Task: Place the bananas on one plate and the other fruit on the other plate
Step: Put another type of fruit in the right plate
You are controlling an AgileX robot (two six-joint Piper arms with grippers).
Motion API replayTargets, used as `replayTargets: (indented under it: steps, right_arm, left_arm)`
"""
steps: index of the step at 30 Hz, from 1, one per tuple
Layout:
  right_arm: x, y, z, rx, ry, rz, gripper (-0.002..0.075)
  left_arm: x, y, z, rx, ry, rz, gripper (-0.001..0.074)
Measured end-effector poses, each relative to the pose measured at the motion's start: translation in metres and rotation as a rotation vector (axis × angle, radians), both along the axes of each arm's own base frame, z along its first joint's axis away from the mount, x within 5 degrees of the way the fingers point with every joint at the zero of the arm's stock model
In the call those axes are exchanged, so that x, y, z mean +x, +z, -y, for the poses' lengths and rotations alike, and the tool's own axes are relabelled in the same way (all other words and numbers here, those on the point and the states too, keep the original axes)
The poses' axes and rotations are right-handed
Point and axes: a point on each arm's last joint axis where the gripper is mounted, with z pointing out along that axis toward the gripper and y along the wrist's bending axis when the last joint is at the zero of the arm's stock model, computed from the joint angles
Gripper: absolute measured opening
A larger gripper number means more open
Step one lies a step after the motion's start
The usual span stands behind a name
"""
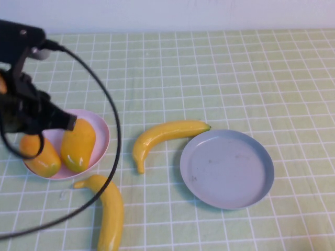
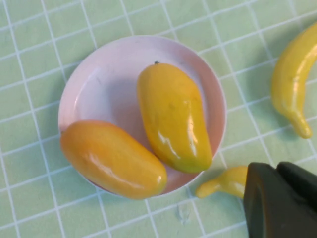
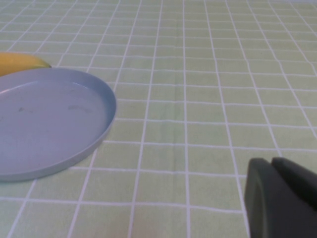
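Mangoes (image 2: pixel 148 136) both sit on the pink plate (image 2: pixel 104 74); two bananas (image 1: pixel 162 137) still lie on the table, grey-blue plate (image 1: pixel 227 168) bare. Left gripper (image 2: pixel 282 198) hovers clenched and empty above the pink plate; right gripper (image 3: pixel 280 196), clenched, waits beside the grey-blue plate.

It looks like a test table: a green checked cloth (image 1: pixel 235 68), toy fruit and a plain white wall (image 1: pixel 183 13).

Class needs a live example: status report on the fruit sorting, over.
Left gripper shut, empty, above pink plate; right gripper shut, parked. Both mangoes plated. Both bananas on cloth, grey-blue plate empty. Nothing blocking.
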Motion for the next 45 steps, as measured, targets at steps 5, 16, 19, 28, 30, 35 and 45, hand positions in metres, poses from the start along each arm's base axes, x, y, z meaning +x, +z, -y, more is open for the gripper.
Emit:
replayTargets:
  steps: [5,16,19,28,30,35,45]
  right_arm:
    - [0.000,0.000,0.000,0.000,0.000,0.000,-0.0017]
    - [0.000,0.000,0.000,0.000,0.000,0.000,-0.0017]
    - [0.000,0.000,0.000,0.000,0.000,0.000,-0.0017]
    - [0.000,0.000,0.000,0.000,0.000,0.000,-0.0017]
    - [0.000,0.000,0.000,0.000,0.000,0.000,-0.0017]
    - [0.000,0.000,0.000,0.000,0.000,0.000,-0.0017]
    - [0.000,0.000,0.000,0.000,0.000,0.000,-0.0017]
  left_arm:
    - [-0.065,-0.015,-0.024,-0.084,-0.027,0.197,0.0004]
    - [-0.161,-0.059,-0.062,-0.195,-0.020,0.458,0.0004]
    - [-0.174,-0.065,-0.069,-0.185,-0.019,0.507,0.0004]
    - [-0.184,-0.085,-0.073,-0.193,-0.017,0.526,0.0004]
    - [-0.181,-0.094,-0.072,-0.189,-0.033,0.568,0.0004]
    - [-0.179,-0.117,-0.069,-0.208,-0.070,0.703,0.0004]
    - [-0.185,-0.144,-0.079,-0.216,0.122,0.803,0.0004]
